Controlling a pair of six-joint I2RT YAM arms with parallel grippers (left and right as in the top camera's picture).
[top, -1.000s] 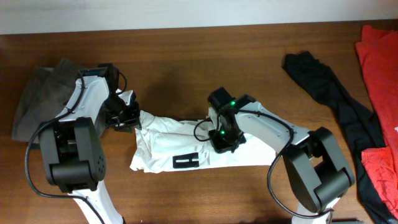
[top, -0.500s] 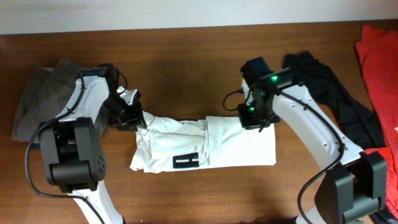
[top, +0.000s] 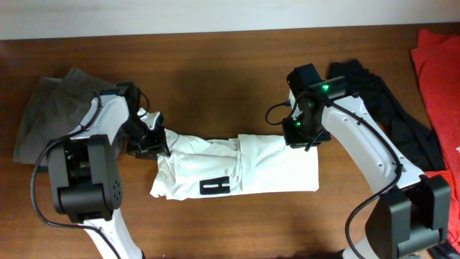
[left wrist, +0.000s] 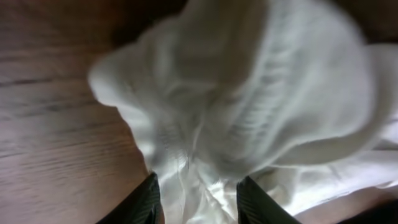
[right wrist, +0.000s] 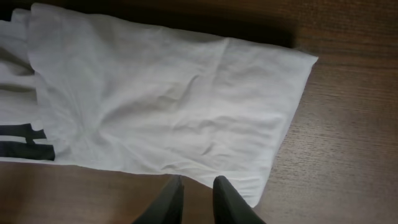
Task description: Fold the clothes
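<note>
A long white garment (top: 277, 164) lies across the middle of a brown wooden bench (top: 215, 79), with a black block letter (top: 215, 188) showing on its near edge. Its right part is flat and squared off. Its left end is bunched into a rumpled heap.

The left gripper (left wrist: 200, 198) sits on that heap, jaws apart, with white cloth filling the gap between them. It is not possible to tell whether the cloth is pinched or merely straddled. The right gripper (right wrist: 194, 198) hovers over the far right corner of the garment, its jaws only narrowly parted and holding nothing.

The main risk appears to be on the left. If that arm rises or pulls away while cloth is caught between its fingers, it would likely drag the whole garment and crease the flat right panel. On the right, a descent with so narrow a gap may push the edge into a ridge rather than catch it. A black garment (top: 388, 108) lies just beside the right arm and could snag on a wide swing. Grey-khaki trousers (top: 43, 115) lie at the far left, close to the left arm, and red cloth (top: 440, 79) lies at the right edge.

A second earlier, the right arm lay low across the garment's middle, its gripper near the lettering. It has since swung out to the far right corner, uncovering the flat panel. The left gripper has barely shifted from the bunched end.
</note>
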